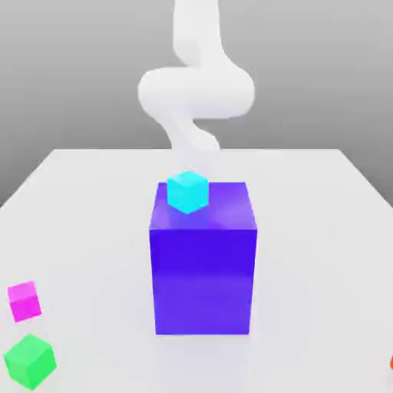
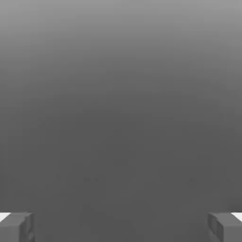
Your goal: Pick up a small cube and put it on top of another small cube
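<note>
The small magenta-pink cube (image 1: 24,300) sits on the white table (image 1: 322,230) near the front edge, at the exterior view's left. A green cube (image 1: 30,361) of about the same size lies just in front of it, apart from it. My white arm (image 1: 196,92) rises behind the tall blue block, far from both cubes. In the hand view my gripper (image 2: 121,227) is open: its two grey fingertips (image 2: 16,227) stand wide apart with only plain grey background between them.
A tall blue block (image 1: 203,269) stands in the middle of the table with a cyan cube (image 1: 187,191) on its top, near the far left corner. A sliver of something orange (image 1: 391,362) shows at the exterior view's right edge.
</note>
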Robot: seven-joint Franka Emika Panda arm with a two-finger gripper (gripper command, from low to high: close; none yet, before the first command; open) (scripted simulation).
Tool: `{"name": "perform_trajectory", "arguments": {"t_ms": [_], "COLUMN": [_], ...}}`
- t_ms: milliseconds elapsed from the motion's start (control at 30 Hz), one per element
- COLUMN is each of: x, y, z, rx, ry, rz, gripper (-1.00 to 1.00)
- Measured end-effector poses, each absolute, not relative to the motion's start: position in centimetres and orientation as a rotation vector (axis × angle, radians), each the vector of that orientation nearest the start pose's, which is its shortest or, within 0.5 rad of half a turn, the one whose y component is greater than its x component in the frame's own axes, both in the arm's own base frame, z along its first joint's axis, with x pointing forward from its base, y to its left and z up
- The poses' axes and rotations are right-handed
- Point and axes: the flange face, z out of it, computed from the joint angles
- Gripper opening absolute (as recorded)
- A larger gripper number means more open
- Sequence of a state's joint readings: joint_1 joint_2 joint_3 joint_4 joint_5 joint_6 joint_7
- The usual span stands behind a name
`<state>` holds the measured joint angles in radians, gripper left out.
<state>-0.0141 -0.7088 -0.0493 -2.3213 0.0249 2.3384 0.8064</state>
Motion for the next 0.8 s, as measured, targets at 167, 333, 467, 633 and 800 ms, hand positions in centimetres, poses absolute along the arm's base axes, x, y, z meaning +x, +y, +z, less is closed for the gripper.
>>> {"name": "perform_trajectory", "arguments": {"t_ms": [167,333,467,633,800], "x": [42.9,44.8,44.3,40.4,35.0], "y": [-9.4,-15.7,-20.5,-26.8,-30.7], "z": [57.9,48.2,40.3,30.8,22.5], "rx": [-2.370,-2.289,-2.206,-2.061,-1.932], "ry": [1.386,1.639,1.851,2.146,2.407], "rz": [-0.698,-0.505,-0.364,-0.206,-0.060], "gripper": [0.00,0.00,0.00,0.00,0.00]}}
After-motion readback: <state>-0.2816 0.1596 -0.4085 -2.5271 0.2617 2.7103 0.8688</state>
